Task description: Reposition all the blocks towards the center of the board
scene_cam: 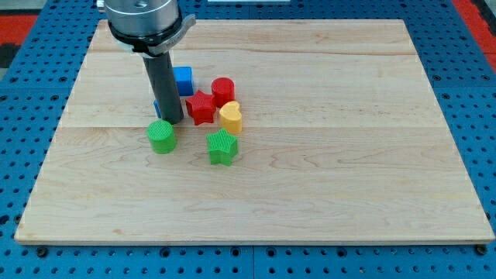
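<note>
- Desk (325, 155): pale wood in long joined planks; visible grain; smooth, low-sheen finish.
- Perforated base (473, 93) around the desk: blue surface with regular rows of holes; looks like painted metal, slightly glossy.
- Rod (164, 85): dark, matt, smooth cylinder; my tip (172, 122) has the same finish.
- Rod mount (143, 19): grey metal, brushed sheen.
- Green cylinder (162, 136) and green star (222, 147): plastic, matt, with fine ribbed lines on the sides.
- Red star (201, 107), red cylinder (223, 90), yellow heart-like block (230, 117) and blue cube (183, 80): plastic, matt to faintly satin, same fine ribbing where discernible.
</note>
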Controlling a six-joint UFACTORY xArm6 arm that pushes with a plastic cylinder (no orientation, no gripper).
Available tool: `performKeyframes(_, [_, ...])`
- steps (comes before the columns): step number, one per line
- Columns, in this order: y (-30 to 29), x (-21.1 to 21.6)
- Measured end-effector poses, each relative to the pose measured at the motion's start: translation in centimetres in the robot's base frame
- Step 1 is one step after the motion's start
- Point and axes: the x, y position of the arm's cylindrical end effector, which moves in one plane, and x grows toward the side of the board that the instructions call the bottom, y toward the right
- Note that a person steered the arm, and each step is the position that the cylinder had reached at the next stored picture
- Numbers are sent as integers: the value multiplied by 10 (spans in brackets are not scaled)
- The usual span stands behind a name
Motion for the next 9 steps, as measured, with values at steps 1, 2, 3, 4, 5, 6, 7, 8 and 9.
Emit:
performKeyframes(1, [-96,-9])
performKeyframes(2, [-95,-35])
performKeyframes(3, [14,-62])
performKeyframes(4, [63,-51])
performKeyframes(5, [-41,-68])
performKeyframes(6, [-51,-114])
performKeyframes(7, [27,-153])
performKeyframes(8, [45,-133])
performKeyframes(9, [35,-90])
